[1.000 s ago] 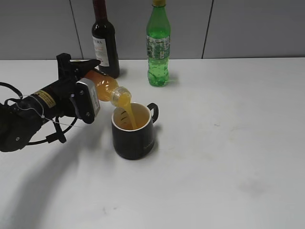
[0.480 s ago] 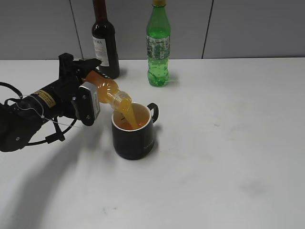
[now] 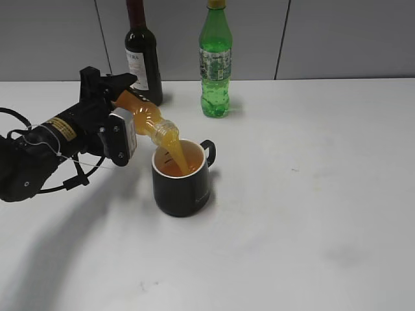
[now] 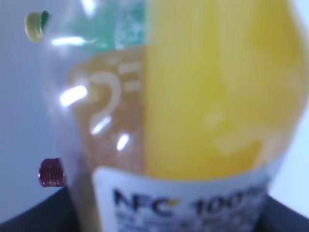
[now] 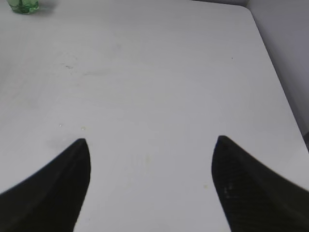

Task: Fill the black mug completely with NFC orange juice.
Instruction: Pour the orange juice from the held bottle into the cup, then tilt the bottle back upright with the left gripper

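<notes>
One step in hand: you are mid-pour, with juice running from the NFC orange juice [image 3: 144, 119] bottle into the black mug [image 3: 182, 177].
Left gripper: the left gripper [image 3: 109, 115] is clamped around the bottle's body, holding it tilted neck-down toward the lower right; in the left wrist view the bottle fills the frame, label at the bottom.
Bottle position: left of centre in the exterior view, its capless mouth just above the mug's near-left rim.
Mug position: centre of the frame, upright on the white table [image 3: 311, 214], handle pointing to the upper right.
Fill level: orange liquid shows inside the white interior, but the level looks below the rim, so I judge the mug not yet full.
Right gripper: the right gripper [image 5: 150, 193] hangs over bare table, its jaws spread wide and holding nothing.
Next move: you likely need to tip the bottle steeper while keeping the mouth over the mug, then level it as the juice nears the rim.
Background: a dark wine bottle [image 3: 142, 57] and a green bottle [image 3: 214, 61] stand at the upper edge, well apart from the pour.
</notes>
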Controlling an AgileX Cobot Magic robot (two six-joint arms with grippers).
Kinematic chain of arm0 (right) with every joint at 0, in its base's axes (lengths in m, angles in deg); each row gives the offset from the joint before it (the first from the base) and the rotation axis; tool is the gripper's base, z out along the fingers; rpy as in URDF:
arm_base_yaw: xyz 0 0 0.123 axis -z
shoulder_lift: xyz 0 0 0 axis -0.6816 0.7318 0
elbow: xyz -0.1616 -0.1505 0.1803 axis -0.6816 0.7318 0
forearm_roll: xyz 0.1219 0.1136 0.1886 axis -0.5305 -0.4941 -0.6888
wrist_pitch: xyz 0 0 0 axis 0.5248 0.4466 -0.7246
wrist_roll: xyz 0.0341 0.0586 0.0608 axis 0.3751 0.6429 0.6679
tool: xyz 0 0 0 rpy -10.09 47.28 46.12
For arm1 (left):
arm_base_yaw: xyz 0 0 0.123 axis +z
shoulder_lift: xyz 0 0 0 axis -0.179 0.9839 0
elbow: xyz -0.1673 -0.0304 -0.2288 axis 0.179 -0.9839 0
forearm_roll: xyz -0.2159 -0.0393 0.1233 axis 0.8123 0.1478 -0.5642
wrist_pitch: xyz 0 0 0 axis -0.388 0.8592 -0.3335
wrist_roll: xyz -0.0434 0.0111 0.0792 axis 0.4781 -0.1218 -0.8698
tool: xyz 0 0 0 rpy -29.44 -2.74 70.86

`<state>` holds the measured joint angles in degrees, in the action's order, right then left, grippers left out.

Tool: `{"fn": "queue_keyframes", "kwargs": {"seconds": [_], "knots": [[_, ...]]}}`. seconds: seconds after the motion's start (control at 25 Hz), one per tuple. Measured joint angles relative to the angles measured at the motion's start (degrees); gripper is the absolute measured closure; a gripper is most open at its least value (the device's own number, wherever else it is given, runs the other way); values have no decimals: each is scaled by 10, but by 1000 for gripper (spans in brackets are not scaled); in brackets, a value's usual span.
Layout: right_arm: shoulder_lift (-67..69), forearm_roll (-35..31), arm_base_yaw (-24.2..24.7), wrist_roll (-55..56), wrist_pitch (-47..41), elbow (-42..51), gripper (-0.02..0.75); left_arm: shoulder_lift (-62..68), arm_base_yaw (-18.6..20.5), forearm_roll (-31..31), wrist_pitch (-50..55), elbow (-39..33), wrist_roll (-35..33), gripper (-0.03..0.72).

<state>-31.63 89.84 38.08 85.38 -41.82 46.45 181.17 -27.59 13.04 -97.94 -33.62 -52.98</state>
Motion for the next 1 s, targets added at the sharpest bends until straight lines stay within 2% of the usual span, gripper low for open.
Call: {"fn": "queue_keyframes", "kwargs": {"seconds": [1.0], "knots": [[0, 0, 0, 0, 0, 0, 144, -7, 0, 14, -10, 5, -59, 221]]}}
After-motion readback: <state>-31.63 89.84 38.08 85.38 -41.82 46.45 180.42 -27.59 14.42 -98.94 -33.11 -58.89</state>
